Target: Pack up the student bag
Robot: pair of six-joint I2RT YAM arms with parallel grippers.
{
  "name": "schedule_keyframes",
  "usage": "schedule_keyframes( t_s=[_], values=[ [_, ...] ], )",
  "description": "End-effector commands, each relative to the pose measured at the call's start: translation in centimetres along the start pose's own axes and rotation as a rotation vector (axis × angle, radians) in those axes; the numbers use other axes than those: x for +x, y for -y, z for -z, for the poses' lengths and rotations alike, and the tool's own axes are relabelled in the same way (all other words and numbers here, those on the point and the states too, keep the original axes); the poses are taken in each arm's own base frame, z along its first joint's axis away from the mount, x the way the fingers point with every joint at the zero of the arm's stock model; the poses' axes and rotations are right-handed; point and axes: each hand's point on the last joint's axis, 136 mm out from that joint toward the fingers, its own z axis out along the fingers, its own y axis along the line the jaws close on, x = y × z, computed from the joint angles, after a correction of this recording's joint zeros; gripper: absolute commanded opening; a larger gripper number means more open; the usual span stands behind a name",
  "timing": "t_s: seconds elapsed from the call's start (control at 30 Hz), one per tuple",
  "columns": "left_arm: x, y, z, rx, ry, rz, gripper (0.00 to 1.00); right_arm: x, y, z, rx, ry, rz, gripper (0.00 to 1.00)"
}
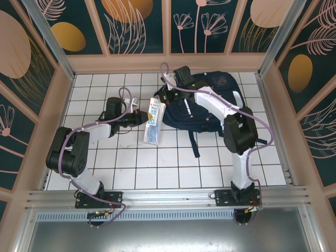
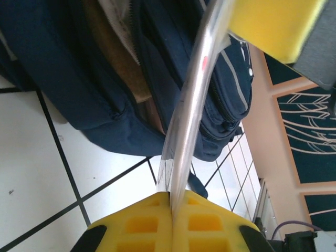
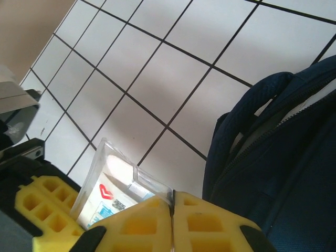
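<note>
left gripper [image 2: 171, 197] is what we meet first: its yellow fingers are pressed together on the thin edge of a clear plastic pouch [image 1: 152, 123], which rises from them as a glossy curved sheet in the left wrist view. right gripper [image 3: 172, 195] has its yellow pads closed against each other, and a corner of the same pouch meets the seam between them, so we read it as pinched there. through the clear plastic we see a white printed card with a red mark and blue lettering.

from above, we see the pouch held lengthwise above the white tiled table [image 1: 157, 168], between the two grippers, the left one at its side and the right one at its far end. the student bag [image 1: 210, 102] lies just to the right of the pouch, toward the back of the table, navy blue with thin white stripes. its zip gapes open beside the pouch, showing a brown lining, and a dark strap trails toward the near edge.
</note>
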Motion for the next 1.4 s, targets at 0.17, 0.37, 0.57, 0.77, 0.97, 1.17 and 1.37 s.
schedule_keyframes(
  t_s=[0.17, 0.37, 0.57, 0.77, 0.97, 1.17, 1.37],
  values=[
    [-1.4, -0.8, 1.4, -0.122, 0.062, 0.011, 0.0, -2.2, 3.6, 3.7, 0.293, 0.134, -0.023, 0.47],
    [-2.7, 0.1, 2.9, -0.179, 0.134, 0.006, 0.0, -0.7, 7.6, 4.4, 0.52, 0.075, -0.047, 0.47],
    [-3.9, 1.2, 3.7, -0.19, 0.164, -0.007, 0.0, 1.3, 10.0, 3.1, 0.604, 0.008, -0.078, 0.47],
    [-4.5, 2.1, 3.8, -0.166, 0.179, 0.002, 0.0, 2.6, 11.1, 1.6, 0.665, -0.044, -0.063, 0.48],
    [-5.0, 2.6, 3.8, -0.147, 0.191, 0.014, 0.0, 3.4, 11.2, 0.3, 0.706, -0.078, -0.05, 0.38],
    [-5.4, 3.1, 4.0, -0.141, 0.202, 0.014, 0.0, 3.1, 9.5, -0.7, 0.647, -0.064, -0.042, 0.2],
    [-5.5, 3.4, 4.2, -0.142, 0.208, 0.009, 0.0, 3.8, 10.3, -0.8, 0.689, -0.09, -0.058, 0.0]
  ],
)
